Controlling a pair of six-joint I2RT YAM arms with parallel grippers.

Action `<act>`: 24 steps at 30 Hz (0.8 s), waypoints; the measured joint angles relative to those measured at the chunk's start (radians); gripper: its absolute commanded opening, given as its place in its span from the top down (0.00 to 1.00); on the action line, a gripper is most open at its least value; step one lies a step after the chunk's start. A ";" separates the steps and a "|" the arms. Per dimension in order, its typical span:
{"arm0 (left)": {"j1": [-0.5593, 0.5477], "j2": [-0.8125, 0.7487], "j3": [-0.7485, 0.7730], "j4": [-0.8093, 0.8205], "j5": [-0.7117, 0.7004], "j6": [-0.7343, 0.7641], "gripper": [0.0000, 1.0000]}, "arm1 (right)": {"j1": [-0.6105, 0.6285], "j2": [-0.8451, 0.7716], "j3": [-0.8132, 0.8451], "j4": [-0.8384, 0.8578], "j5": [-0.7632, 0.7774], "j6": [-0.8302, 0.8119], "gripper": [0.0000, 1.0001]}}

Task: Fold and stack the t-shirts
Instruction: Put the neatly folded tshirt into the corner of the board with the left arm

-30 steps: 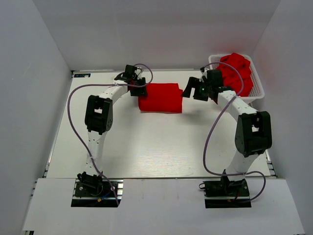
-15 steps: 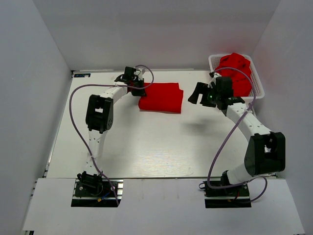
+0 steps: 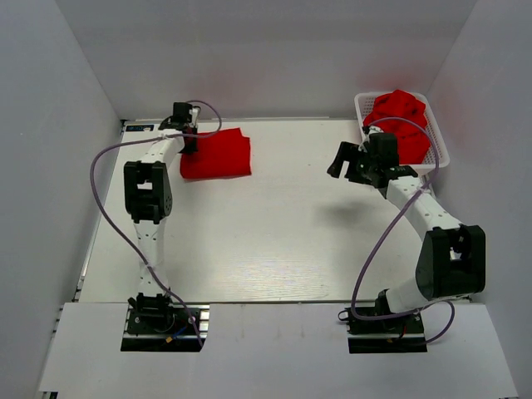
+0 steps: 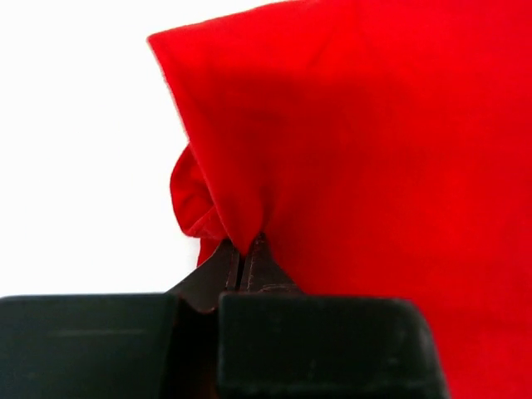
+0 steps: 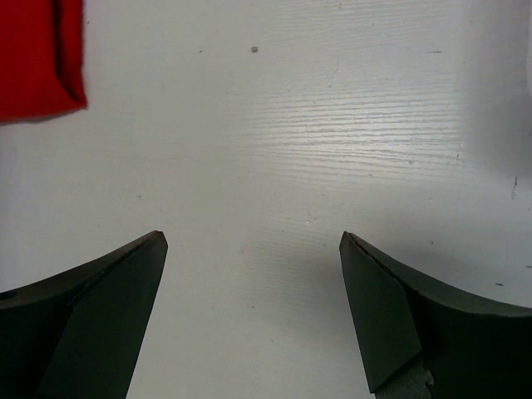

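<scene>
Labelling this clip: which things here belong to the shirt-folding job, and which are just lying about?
Job: folded red fabric t-shirt, pinched in the left pincer; heap of crumpled red fabric t-shirts.
Lying about: white plastic lattice basket; white table.

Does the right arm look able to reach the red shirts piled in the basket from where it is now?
Probably yes. The right gripper is open and empty, hovering close beside the basket, whose open top leaves the crumpled t-shirts exposed. Nothing appears to lie between them.

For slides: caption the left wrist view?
Left gripper shut, pinching the edge of the red t-shirt on the white table.
</scene>
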 measured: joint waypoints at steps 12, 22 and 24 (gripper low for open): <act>0.150 0.034 0.212 0.000 -0.203 0.192 1.00 | -0.002 0.122 0.090 -0.023 0.010 -0.002 0.10; 0.193 0.167 0.274 0.099 -0.312 0.323 1.00 | -0.006 0.182 0.130 -0.030 -0.002 0.000 0.10; 0.198 0.191 0.278 0.131 -0.348 0.350 1.00 | -0.006 0.187 0.130 -0.032 -0.004 0.001 0.10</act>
